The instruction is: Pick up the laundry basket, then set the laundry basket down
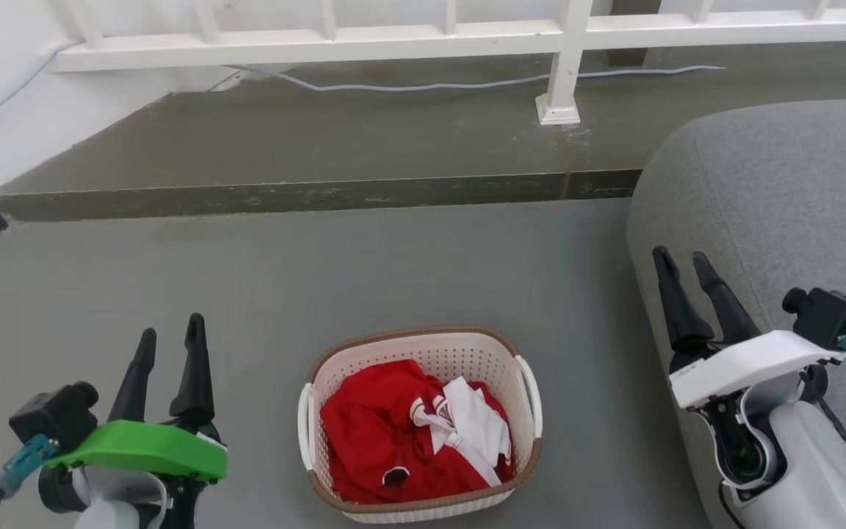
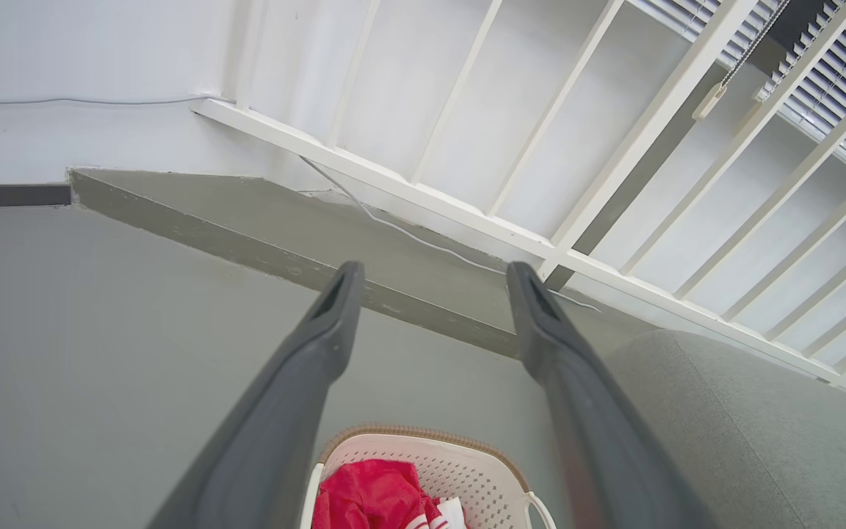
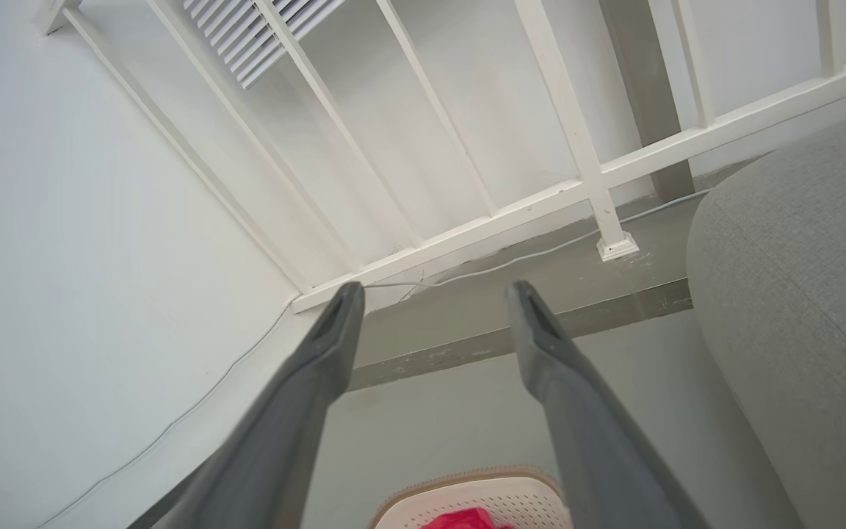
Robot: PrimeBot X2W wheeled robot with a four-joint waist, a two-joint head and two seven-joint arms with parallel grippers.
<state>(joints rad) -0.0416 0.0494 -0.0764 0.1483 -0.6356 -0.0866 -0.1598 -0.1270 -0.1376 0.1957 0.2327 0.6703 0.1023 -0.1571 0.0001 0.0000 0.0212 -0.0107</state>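
Cream-white laundry basket [image 1: 423, 354] with red clothes [image 1: 371, 441] (shirt maybe) sits on the floor [image 1: 320, 279] between the spread, empty left gripper [image 1: 172, 328] and right gripper [image 1: 681, 256]; head view shows both handles [image 1: 530, 386], wrist views its far rim [image 2: 423, 432].

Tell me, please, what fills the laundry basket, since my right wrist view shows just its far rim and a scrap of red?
Observer: A red garment fills the laundry basket, with a white garment lying on it toward the robot's right.
Operator: Is either gripper on a handle?
Observer: No. The left gripper hangs open to the basket's left, apart from the left handle.
Operator: And the right one?
Observer: The right gripper is open, off to the basket's right in front of the grey sofa, clear of the right handle.
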